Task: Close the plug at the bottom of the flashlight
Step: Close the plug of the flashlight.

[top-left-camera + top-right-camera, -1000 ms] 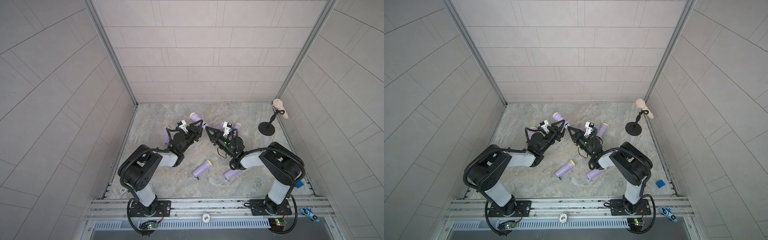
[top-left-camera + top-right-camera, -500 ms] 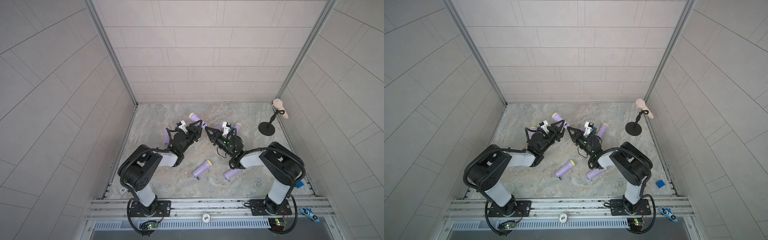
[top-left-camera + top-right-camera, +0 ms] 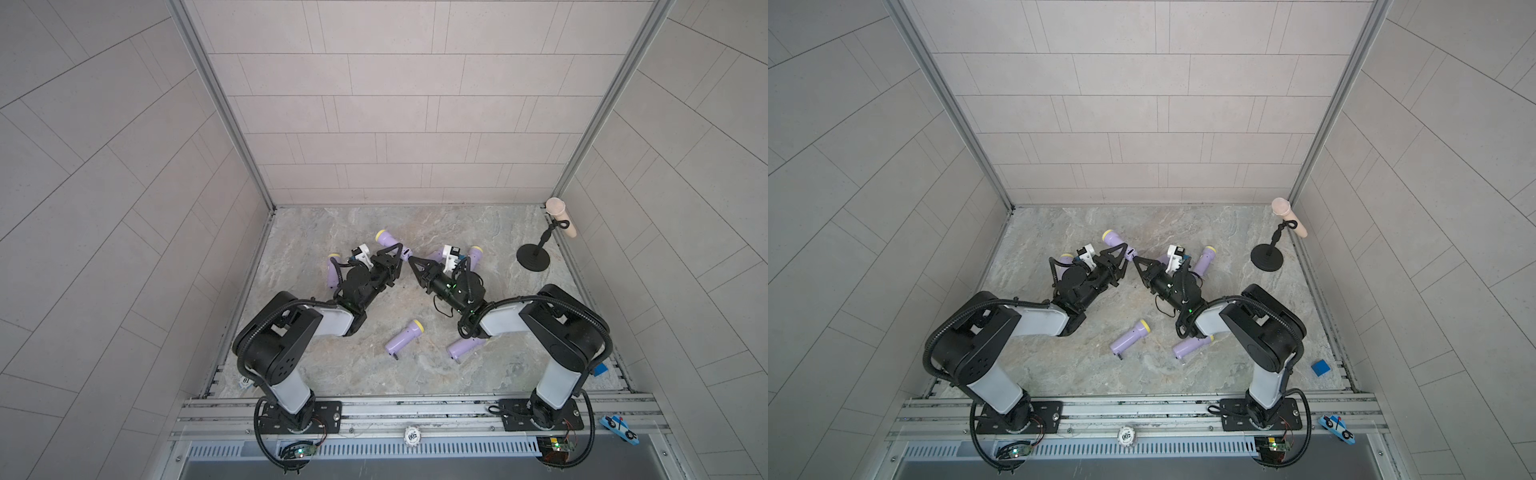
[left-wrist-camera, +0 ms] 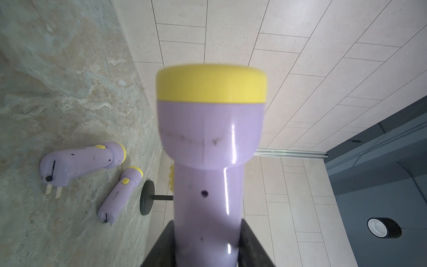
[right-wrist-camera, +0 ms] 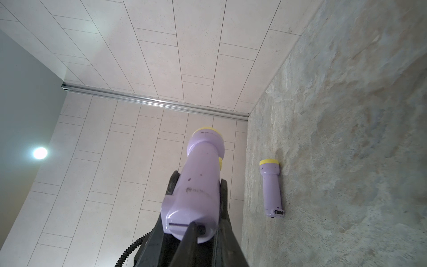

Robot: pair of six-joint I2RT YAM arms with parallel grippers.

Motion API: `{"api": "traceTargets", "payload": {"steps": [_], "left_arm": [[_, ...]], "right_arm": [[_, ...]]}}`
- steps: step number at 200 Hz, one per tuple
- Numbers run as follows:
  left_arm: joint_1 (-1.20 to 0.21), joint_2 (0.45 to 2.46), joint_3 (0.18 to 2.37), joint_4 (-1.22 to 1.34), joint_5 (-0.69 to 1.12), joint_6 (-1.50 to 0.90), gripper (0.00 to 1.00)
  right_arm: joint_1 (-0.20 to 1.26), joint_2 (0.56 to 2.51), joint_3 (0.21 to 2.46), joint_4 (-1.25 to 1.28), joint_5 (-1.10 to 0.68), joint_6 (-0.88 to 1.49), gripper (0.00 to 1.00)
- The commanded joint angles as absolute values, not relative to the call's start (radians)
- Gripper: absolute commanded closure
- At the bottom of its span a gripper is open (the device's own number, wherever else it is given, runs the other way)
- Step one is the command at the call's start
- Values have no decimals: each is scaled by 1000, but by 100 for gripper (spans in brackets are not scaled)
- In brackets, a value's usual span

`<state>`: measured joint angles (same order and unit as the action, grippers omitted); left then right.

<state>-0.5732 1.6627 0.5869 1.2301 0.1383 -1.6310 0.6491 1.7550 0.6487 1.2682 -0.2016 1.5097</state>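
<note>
A purple flashlight [image 3: 390, 241] [image 3: 1114, 240] with a yellow head is held off the floor by my left gripper [image 3: 400, 253] [image 3: 1124, 251] [image 4: 206, 223], shut on its handle [image 4: 208, 196]. In the right wrist view the flashlight [image 5: 201, 182] points away, with its bottom end toward the camera. My right gripper [image 3: 412, 261] [image 3: 1136, 260] [image 5: 193, 226] is partly open, and one fingertip rests against that bottom end beside a dark knob. The bottom shows a slot [image 5: 176, 224] with no prongs sticking out.
Several more purple flashlights lie on the marble floor: mid-floor [image 3: 403, 338], under the right arm [image 3: 461, 348], behind each wrist [image 3: 474, 254] [image 3: 332, 272]. Two of these [image 4: 80, 161] [image 4: 120, 191] have prongs out. A black stand [image 3: 533, 258] is at the back right, a blue block [image 3: 1320, 368] at the front right.
Almost nothing: the held flashlight and the right gripper's tip stay together at the same spot, shifted only slightly.
</note>
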Motion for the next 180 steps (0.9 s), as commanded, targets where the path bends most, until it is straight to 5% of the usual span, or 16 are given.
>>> {"api": "traceTargets", "payload": {"steps": [1, 84, 180], "left_arm": [[-587, 1611, 591, 1342, 232, -1656, 100], [-527, 1634, 584, 1342, 260, -1652, 100], [-475, 1677, 571, 1286, 323, -1601, 100]], "right_arm": [[649, 1721, 644, 1143, -200, 1485, 78], [650, 1486, 626, 892, -198, 1357, 68], [646, 987, 734, 151, -78, 950, 29]]}}
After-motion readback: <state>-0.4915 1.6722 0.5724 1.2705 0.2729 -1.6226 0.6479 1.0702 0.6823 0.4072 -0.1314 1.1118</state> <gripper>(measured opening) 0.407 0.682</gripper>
